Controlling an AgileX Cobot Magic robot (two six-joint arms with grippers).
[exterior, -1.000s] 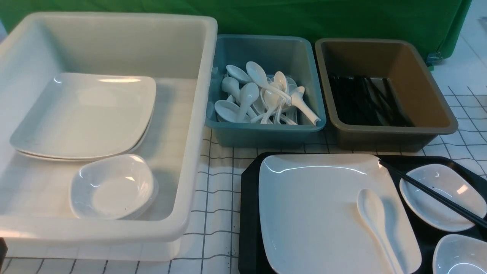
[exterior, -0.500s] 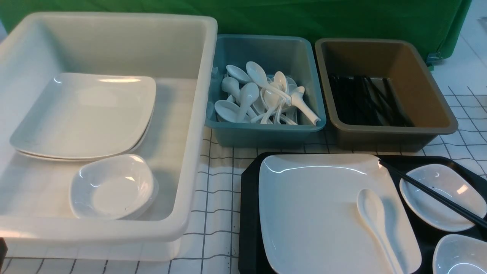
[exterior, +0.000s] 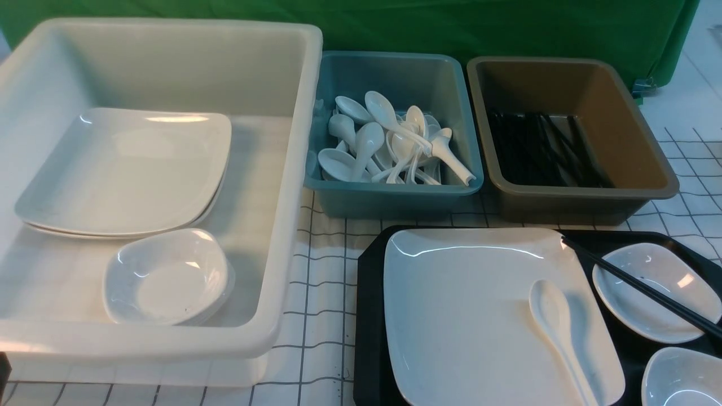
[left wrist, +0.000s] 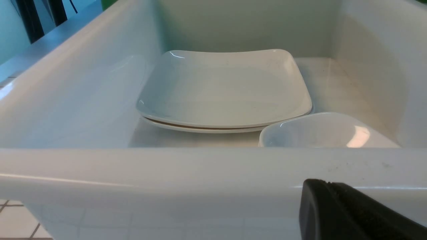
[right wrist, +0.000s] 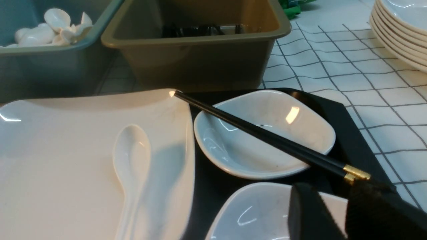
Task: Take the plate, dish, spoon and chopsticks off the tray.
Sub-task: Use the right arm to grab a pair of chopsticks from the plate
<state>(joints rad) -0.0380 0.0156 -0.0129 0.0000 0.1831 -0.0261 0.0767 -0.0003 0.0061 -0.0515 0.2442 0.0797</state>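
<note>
Front view: on the checked surface [exterior: 321, 293], the tray [exterior: 369, 316] carries the plate [exterior: 468, 316] with the spoon [exterior: 555, 321] lying on it. The chopsticks [exterior: 637, 285] bridge the plate's corner and a dish [exterior: 665, 307], while the white tub [exterior: 293, 186], teal tub [exterior: 395, 197] and brown tub [exterior: 581, 206] behind hold like wares, presumably as sorting bins. Left wrist view: the left hand [left wrist: 333, 206] sits outside the white tub's near wall, showing two fingers, shut together. Right wrist view: the right hand [right wrist: 337, 200] hovers beside the chopsticks' gold-banded end, probably the first pick, its fingers gripping nothing visibly, though whether they are parted is unclear.
</note>
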